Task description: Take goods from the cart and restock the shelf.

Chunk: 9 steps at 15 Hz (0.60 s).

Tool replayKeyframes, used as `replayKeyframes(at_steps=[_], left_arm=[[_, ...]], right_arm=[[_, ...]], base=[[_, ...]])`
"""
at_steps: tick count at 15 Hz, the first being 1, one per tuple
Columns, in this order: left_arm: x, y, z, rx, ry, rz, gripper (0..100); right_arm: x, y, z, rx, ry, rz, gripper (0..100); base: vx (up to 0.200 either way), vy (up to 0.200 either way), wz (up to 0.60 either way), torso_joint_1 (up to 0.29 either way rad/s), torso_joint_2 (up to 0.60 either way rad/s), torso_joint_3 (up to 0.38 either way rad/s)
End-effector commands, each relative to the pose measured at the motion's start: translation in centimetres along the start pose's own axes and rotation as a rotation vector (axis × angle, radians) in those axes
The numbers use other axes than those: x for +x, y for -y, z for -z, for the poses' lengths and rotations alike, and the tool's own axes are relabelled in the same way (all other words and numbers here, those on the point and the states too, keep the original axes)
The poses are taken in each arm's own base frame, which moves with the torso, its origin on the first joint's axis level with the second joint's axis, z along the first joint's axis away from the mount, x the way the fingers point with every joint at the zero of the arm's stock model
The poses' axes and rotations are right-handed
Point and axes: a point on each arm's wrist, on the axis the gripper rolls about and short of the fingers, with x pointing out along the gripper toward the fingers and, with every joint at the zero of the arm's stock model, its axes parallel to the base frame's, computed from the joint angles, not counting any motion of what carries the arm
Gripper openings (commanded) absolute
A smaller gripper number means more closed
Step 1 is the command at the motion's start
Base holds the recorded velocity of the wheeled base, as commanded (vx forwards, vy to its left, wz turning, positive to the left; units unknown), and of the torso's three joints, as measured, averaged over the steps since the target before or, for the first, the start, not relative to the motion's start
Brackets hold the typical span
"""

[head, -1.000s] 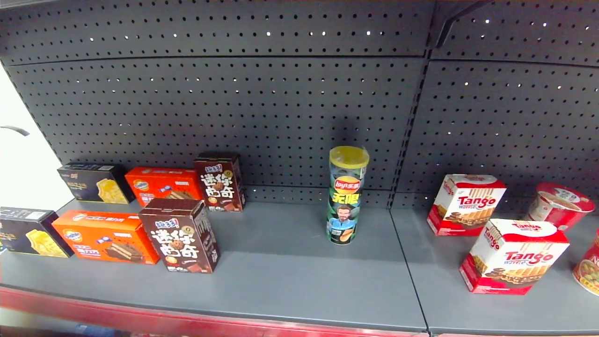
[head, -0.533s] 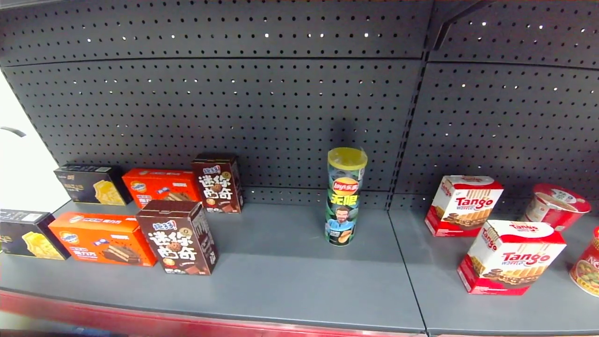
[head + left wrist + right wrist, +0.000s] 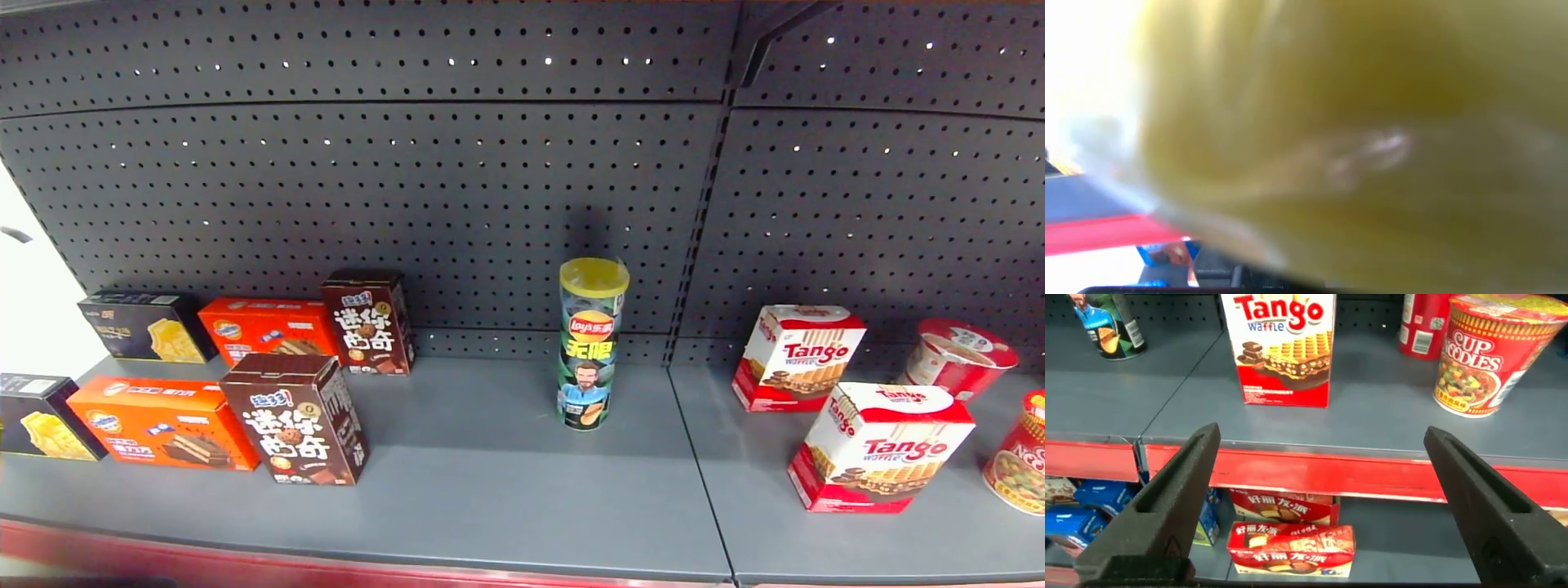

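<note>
The dark perforated back panel (image 3: 408,188) rises behind the grey shelf (image 3: 506,490), whose front lip is red. At the right stand two white-and-red wafer boxes (image 3: 882,445), one nearer than the other. A red cup (image 3: 959,359) is at the far right and a noodle cup (image 3: 1016,465) at the near right edge. At the left, black boxes (image 3: 45,412), orange boxes (image 3: 159,420) and brown boxes (image 3: 298,416) stand in two rows, one of each near and one far. A tall chip tube (image 3: 589,343) with a yellow lid stands upright alone in the middle, well apart from both groups. The right pincer (image 3: 1320,434) hangs in front of the red lip, jaws spread wide, facing the near wafer box. Red boxes (image 3: 1290,539) lie on a lower level beneath. A blurred yellow thing (image 3: 1355,139) lies close against the left wrist camera. The left pincer (image 3: 1208,289) grips it.
</note>
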Motion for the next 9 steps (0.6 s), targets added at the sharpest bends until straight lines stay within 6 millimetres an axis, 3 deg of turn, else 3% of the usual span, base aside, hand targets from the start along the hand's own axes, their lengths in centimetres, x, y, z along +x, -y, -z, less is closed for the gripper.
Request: replayKeyframes(at_steps=[1, 3, 4, 5, 6, 7, 9], left_arm=[[-1.6, 0.4, -0.4, 0.021, 0.047, -0.024, 0], [-2.5, 0.6, -0.6, 0.043, 0.021, -0.030, 0], [-2.7, 0.6, -0.9, 0.044, 0.028, -0.033, 0], [-2.6, 0.6, -0.7, 0.043, 0.020, -0.034, 0], [-2.5, 0.6, -0.4, 0.043, 0.010, -0.034, 0], [-2.4, 0.6, -0.2, 0.044, 0.005, -0.034, 0], [-2.2, 0.5, 0.1, 0.040, -0.004, -0.046, 0]], right_arm=[[0.0, 0.0, 0.0, -0.001, -0.005, -0.002, 100], [-0.1, 0.1, -0.3, -0.021, 0.010, 0.049, 100], [-0.6, 0.1, -4.0, -0.047, 0.086, 0.025, 100], [1.0, 0.0, -10.5, -0.045, 0.077, -0.029, 100], [1.6, 0.0, -12.7, -0.053, 0.092, -0.079, 100], [1.4, -0.1, -13.7, -0.061, 0.114, -0.144, 100], [2.4, -0.3, -13.8, -0.202, 0.041, -0.248, 100]], base=[[0.000, 0.000, 0.00, 0.000, 0.00, 0.000], [0.000, 0.000, 0.00, 0.000, 0.00, 0.000], [0.000, 0.000, 0.00, 0.000, 0.00, 0.000], [0.000, 0.000, 0.00, 0.000, 0.00, 0.000], [0.000, 0.000, 0.00, 0.000, 0.00, 0.000], [0.000, 0.000, 0.00, 0.000, 0.00, 0.000], [0.000, 0.000, 0.00, 0.000, 0.00, 0.000]])
